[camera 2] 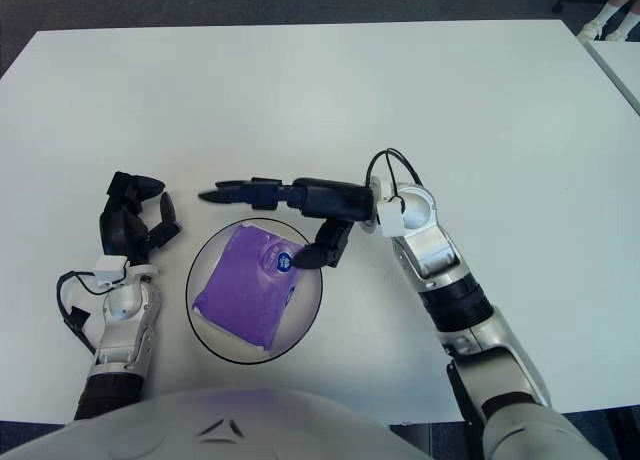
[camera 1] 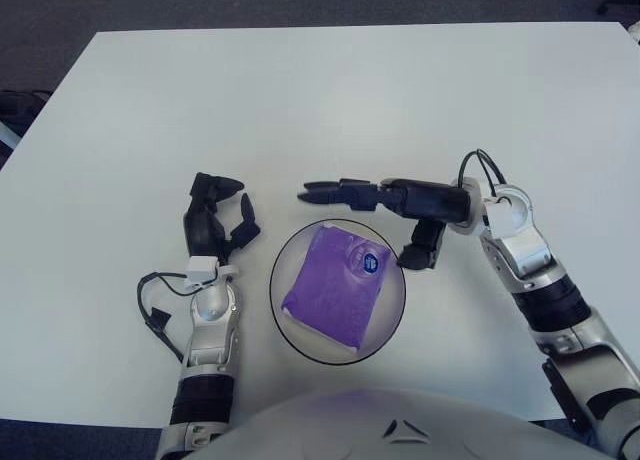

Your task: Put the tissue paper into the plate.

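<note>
Near the front edge of the desk [camera 1: 330, 100], about at its middle, the purple tissue paper pack [camera 1: 335, 285] already lies flat inside the plate [camera 1: 283, 310], a little turned, with its corners close to the rim but none seems to hang over. So I judge the placing is done and your step now is to take the hand away cleanly. Your right hand [camera 1: 390, 205] hovers at the far right side of the plate, its fingers [camera 1: 330, 193] stretched out toward the left above the far rim and holding nothing; the thumb points down near the right rim, just beside the pack's blue label, and I cannot tell if it touches the pack. Lift this hand straight up first, and only then pull it back to the right, so that the thumb does not catch the wrapper and drag the pack or push the plate. Move slowly, because the plate looks light and could slide on the smooth desk. Your left hand [camera 1: 215, 220] shows to the left of the plate, apart from it, fingers half curled and empty; it has no work in this step.
</note>
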{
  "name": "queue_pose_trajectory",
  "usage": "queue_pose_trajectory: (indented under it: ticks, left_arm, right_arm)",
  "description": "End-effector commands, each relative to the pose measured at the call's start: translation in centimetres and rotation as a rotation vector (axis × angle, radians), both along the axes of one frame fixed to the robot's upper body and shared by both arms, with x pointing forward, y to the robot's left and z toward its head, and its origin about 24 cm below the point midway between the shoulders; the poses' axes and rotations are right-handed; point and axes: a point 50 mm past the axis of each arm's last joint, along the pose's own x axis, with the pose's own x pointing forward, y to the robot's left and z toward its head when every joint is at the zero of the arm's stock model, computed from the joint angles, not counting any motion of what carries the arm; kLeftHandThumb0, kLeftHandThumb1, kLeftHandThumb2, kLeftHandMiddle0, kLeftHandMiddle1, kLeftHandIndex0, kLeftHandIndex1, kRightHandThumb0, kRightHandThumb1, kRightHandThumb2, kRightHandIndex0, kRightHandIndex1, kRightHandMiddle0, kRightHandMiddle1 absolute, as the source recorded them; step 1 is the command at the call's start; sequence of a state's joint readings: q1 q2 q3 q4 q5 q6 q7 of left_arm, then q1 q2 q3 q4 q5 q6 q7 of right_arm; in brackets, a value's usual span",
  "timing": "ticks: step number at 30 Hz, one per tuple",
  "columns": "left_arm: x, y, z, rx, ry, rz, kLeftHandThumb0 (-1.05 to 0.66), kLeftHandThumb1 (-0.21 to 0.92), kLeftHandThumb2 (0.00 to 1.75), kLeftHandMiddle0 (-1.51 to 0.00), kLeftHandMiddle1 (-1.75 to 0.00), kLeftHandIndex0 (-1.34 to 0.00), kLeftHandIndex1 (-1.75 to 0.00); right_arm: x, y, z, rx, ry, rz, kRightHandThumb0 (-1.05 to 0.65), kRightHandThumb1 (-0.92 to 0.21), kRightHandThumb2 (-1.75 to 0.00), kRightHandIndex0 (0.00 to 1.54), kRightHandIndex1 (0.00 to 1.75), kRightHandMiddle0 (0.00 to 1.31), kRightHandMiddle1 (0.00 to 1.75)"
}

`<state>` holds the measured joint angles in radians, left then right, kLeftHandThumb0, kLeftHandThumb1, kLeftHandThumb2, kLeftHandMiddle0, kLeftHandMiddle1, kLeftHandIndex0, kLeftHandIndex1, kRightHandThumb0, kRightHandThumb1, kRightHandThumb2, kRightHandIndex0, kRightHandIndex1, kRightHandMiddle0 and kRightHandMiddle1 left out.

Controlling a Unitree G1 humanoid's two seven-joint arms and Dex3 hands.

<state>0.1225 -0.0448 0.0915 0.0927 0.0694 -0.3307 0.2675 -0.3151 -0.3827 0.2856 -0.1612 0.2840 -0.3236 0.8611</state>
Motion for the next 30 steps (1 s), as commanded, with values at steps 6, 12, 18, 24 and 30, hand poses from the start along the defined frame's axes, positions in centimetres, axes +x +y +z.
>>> queue_pose_trajectory:
  ticks: [6,12,18,24,30]
  left_arm:
    - [-2.6,0.1,-4.1,-0.012,0.202,0.009,-0.42,0.52,1.08,-0.72,-1.75,-0.45,-1.75]
    - [-2.6,0.2,-4.1,-0.015,0.187,-0.003,-0.42,0.51,1.08,-0.75,-1.75,-0.46,-1.75]
    - [-2.7,0.2,-4.1,-0.016,0.181,-0.006,-0.42,0.51,1.08,-0.73,-1.75,-0.46,-1.75]
    - [-2.7,0.3,-4.1,-0.005,0.176,-0.009,-0.42,0.52,1.07,-0.74,-1.75,-0.45,-1.75]
    - [-2.6,0.2,-4.2,-0.005,0.173,-0.006,-0.42,0.52,1.07,-0.75,-1.75,-0.45,-1.75]
  right_arm:
    - [1.0,-1.9,-0.4,0.309,0.002,-0.261,-0.89,-0.92,-1.08,0.02,0.31,0.00,0.30]
    - [0.4,-2.5,-1.6,0.543,0.045,-0.613,-0.61,-0.91,-1.11,0.21,0.98,0.08,1.31]
    - [0.3,-2.3,-3.6,0.670,0.167,-0.766,-0.45,-0.80,-1.21,0.40,1.19,0.33,1.58]
    - [0.7,-2.4,-3.9,0.760,0.235,-0.900,-0.41,-0.62,-1.03,0.56,1.22,0.39,1.72]
    - [0.8,-2.8,-4.9,0.773,0.283,-1.034,-0.41,-0.55,-1.03,0.64,1.28,0.43,1.74]
